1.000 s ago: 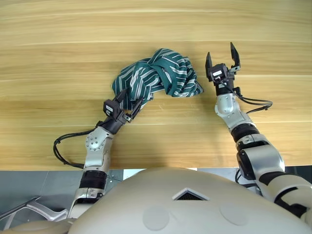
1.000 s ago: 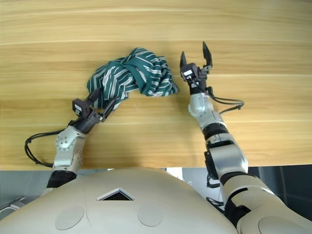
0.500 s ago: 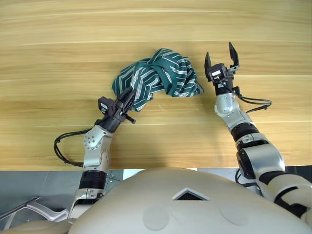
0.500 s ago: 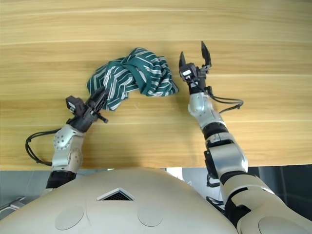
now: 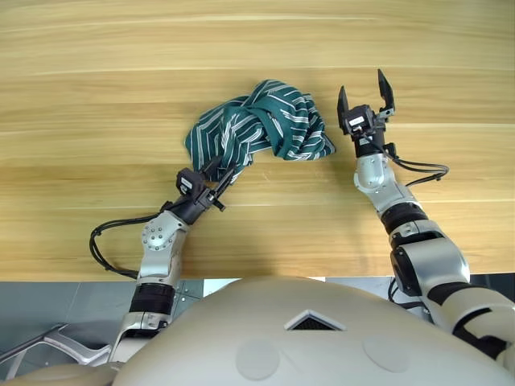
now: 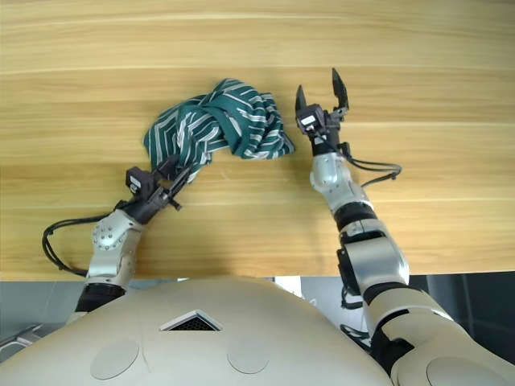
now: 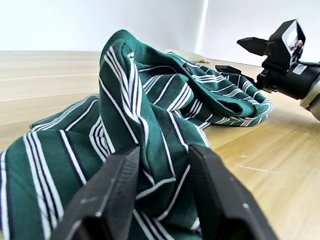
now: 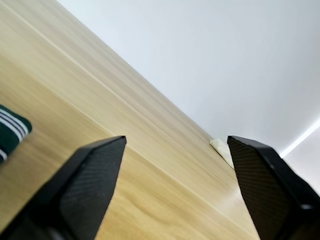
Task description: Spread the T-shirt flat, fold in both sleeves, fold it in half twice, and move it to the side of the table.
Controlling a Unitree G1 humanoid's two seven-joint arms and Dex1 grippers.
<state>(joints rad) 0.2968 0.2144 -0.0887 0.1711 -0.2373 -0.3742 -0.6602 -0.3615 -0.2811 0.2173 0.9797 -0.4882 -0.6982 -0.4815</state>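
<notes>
A green T-shirt (image 5: 257,129) with white stripes lies crumpled in a heap on the wooden table (image 5: 96,88). My left gripper (image 5: 217,174) sits at the heap's near left corner. In the left wrist view its fingers (image 7: 116,195) are closed on a fold of the T-shirt (image 7: 150,110), with fabric bulging between them. My right gripper (image 5: 366,90) stands open just right of the heap, fingers pointing away from me, holding nothing and apart from the cloth. The right wrist view catches a corner of the T-shirt (image 8: 10,131) beside the wide-open right gripper (image 8: 175,142).
The table's near edge (image 5: 80,278) runs beneath my arms. A black cable loop (image 5: 103,245) lies on the wood by my left forearm. Bare wood stretches beyond and to both sides of the heap. A small pale object (image 7: 187,55) lies at the table's far end.
My left gripper rolled at the wrist and closed its fingers onto the near left edge of the T-shirt. The right gripper has stayed in place, still open.
</notes>
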